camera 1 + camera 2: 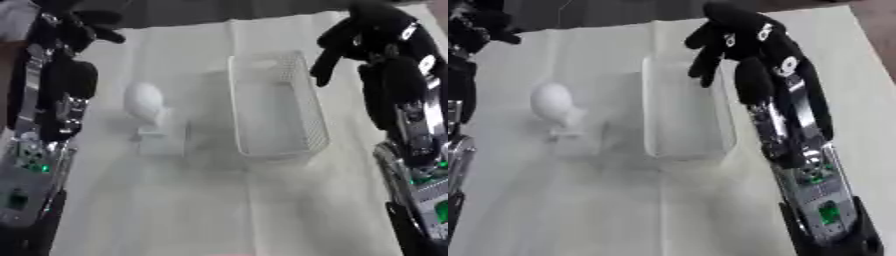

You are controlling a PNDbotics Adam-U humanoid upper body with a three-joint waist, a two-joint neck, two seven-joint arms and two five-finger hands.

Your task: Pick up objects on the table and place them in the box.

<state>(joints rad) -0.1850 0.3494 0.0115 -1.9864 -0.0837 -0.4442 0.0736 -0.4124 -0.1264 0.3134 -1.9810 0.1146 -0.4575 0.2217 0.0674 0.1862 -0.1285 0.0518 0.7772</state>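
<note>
A white mesh box (278,107) stands near the middle of the pale counter (219,210), its long sides running from 12 to 6 o'clock, and nothing shows inside it. At about 9 o'clock from the box, just beside it but apart, lies a white rounded object (143,100) shaped like an egg or bulb, with a narrower neck pointing toward 5 o'clock. Directly at 6 o'clock from that sits a small white blocky piece (157,142); the two seem to touch, though the white-on-white blur leaves that unsure.

The right hand (728,42) hangs over the box's far right corner, at about 1 o'clock from its centre, fingers drooping downward and relaxed, with nothing held. Its forearm runs back toward 5 o'clock.

The left hand (83,27) shows at the upper left, at about 11 o'clock from the rounded object and well apart from it. Its fingers look stretched out, holding nothing.
</note>
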